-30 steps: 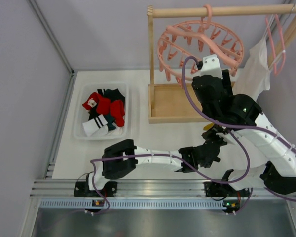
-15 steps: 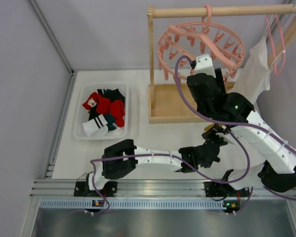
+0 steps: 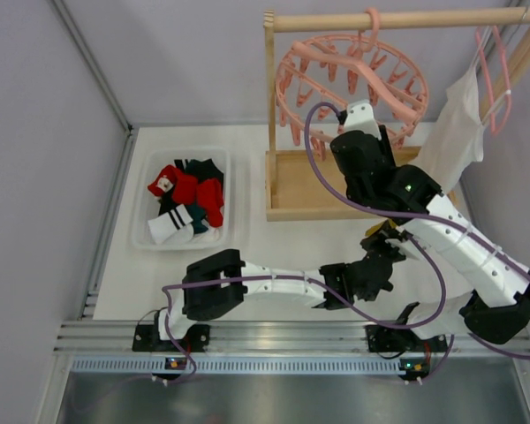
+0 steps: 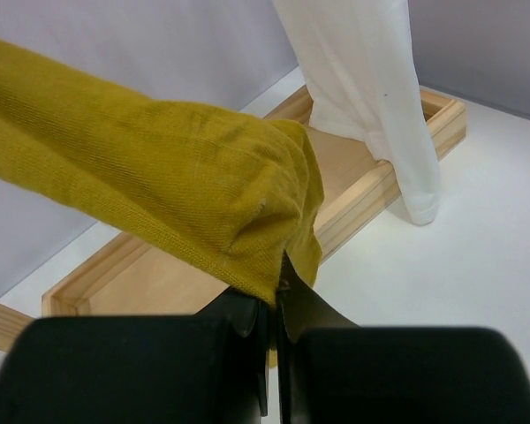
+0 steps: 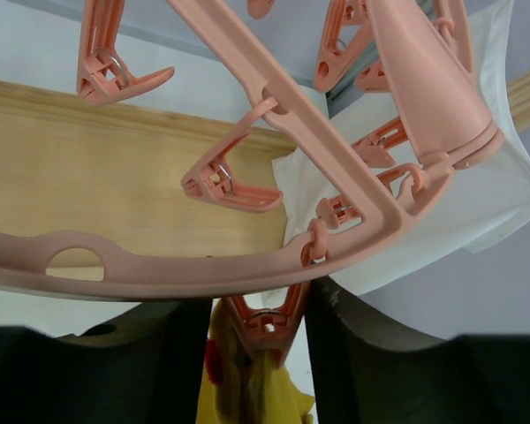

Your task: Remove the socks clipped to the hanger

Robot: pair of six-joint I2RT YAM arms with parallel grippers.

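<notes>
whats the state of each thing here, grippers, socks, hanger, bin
left gripper: shut on the mustard sock
right gripper: jaws either side of a clip peg, grip unclear
mustard sock: top end at that peg, lower end pinched
hanger: hooked on the wooden rail, tilted
bin: holds loose socks
white garment: hanging
</notes>
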